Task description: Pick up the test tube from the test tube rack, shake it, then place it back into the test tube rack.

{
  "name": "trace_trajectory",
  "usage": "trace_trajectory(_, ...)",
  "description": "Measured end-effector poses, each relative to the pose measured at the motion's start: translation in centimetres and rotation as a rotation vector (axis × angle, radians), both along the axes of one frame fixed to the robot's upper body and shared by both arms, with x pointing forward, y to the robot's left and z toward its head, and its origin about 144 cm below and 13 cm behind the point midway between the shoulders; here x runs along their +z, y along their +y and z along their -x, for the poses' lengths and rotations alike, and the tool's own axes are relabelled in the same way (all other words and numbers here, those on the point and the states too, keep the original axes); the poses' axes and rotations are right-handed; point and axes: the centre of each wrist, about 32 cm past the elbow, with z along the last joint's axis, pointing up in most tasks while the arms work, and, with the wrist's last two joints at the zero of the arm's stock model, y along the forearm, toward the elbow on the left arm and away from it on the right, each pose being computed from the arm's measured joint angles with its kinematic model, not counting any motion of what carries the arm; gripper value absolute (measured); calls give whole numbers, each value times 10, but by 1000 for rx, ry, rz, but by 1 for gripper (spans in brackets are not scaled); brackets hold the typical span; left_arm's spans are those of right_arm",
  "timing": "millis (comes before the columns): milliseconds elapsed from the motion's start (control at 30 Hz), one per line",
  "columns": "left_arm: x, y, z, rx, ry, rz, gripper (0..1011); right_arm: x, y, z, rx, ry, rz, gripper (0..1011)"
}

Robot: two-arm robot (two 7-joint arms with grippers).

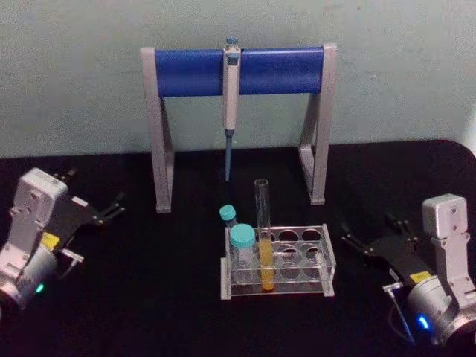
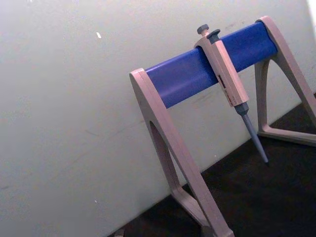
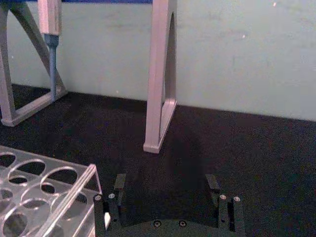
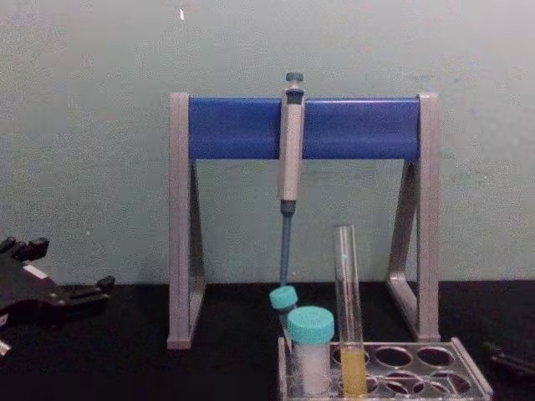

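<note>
Standing upright in the test tube rack (image 1: 327, 253), the test tube (image 1: 264, 238) is holding yellow-orange liquid. Left gripper (image 1: 111, 209) and right gripper (image 1: 372, 238) are wide apart over the table (image 1: 149, 297), fingers spread, holding nothing.

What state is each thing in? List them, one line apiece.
test tube: upright in the test tube rack, capless, yellow-orange liquid in its lower part.
test tube rack: on the table, most holes free.
teal-capped tubes: two, capped, standing at the rack's left end.
pipette: hanging on the stand's blue bar, tip down.
left gripper: open, hovering left of the stand.
right gripper: open, right of the rack.
</note>
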Motion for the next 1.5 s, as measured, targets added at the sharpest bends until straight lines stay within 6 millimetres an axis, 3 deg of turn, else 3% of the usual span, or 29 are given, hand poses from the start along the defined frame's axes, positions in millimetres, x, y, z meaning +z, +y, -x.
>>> trace_trajectory(400, 0, 0, 0, 0, 0, 0, 1001, -9, 0, -1, 11, 34, -2, 1000)
trace_trajectory(1500, 0, 0, 0, 0, 0, 0, 1001, -7, 0, -1, 9, 29, -1, 1000)
